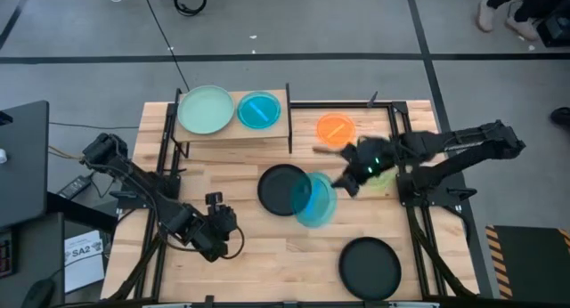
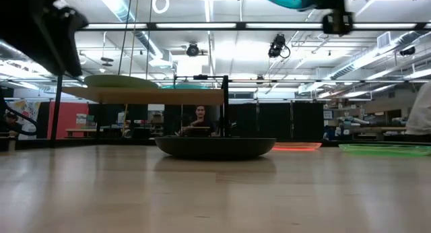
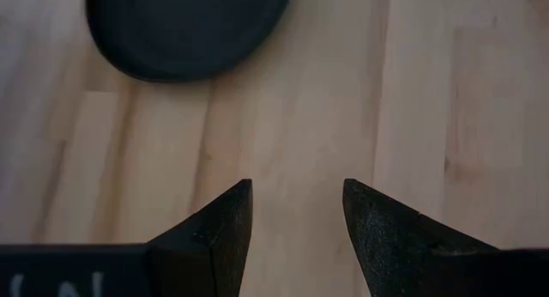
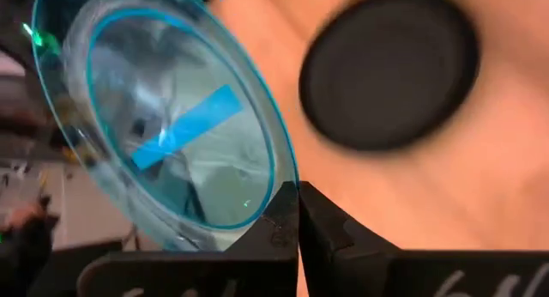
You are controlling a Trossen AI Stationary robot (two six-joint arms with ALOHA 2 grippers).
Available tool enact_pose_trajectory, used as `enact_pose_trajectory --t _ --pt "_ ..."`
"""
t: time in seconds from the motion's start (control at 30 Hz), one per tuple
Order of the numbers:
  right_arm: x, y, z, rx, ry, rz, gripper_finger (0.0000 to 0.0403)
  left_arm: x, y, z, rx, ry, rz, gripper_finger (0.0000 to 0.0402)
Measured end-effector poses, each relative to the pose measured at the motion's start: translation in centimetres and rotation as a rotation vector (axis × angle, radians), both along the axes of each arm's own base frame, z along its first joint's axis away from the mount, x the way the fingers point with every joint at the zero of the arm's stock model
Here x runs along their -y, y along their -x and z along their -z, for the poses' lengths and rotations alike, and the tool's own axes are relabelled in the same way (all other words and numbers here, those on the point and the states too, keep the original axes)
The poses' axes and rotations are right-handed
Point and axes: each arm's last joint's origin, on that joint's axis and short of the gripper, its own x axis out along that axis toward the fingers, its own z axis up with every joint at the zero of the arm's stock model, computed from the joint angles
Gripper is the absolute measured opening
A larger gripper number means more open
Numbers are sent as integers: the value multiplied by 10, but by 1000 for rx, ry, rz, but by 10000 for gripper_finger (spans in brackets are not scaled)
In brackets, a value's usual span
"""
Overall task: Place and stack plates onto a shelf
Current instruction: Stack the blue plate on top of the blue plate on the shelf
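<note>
Grey workshop floor surrounds a wood table (image 1: 258, 246) seen from above, with a small shelf (image 1: 233, 130) at the table's upper left. On the shelf sit a mint plate (image 1: 205, 109) and, just to its right, a small blue plate (image 1: 259, 109). An orange plate (image 1: 336, 128) lies on the table right of the shelf, and a green plate (image 1: 385, 179) shows partly under the right arm. At frame centre, the right gripper (image 1: 341, 184) has its fingers pinched tight on the rim of a second translucent blue plate (image 1: 314, 199), held tilted above the table and overlapping the right edge of a black plate (image 1: 283, 190). Another black plate (image 1: 370, 268) rests at lower right. The left gripper (image 1: 216, 239) waits at lower left, near the table's front edge, fingers (image 3: 382, 233) spread apart and holding nothing, over bare wood. In the level view, a person sits far behind the table.
</note>
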Motion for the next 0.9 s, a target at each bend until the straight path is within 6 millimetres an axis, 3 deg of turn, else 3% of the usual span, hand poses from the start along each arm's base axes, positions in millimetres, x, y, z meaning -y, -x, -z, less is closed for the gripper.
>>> enact_pose_trajectory --t 0.27,0.5,0.7,0.9 --pt "58 -43 -46 106 164 98 2 -2 4 36 85 72 4 189" --pt "118 -86 -69 156 232 119 2 -1 3 43 135 101 4 189" --pt "170 -125 -67 165 225 144 2 -1 2 44 160 104 -2 189" --pt "217 -150 -47 148 172 165 2 -1 2 44 164 104 -3 189"
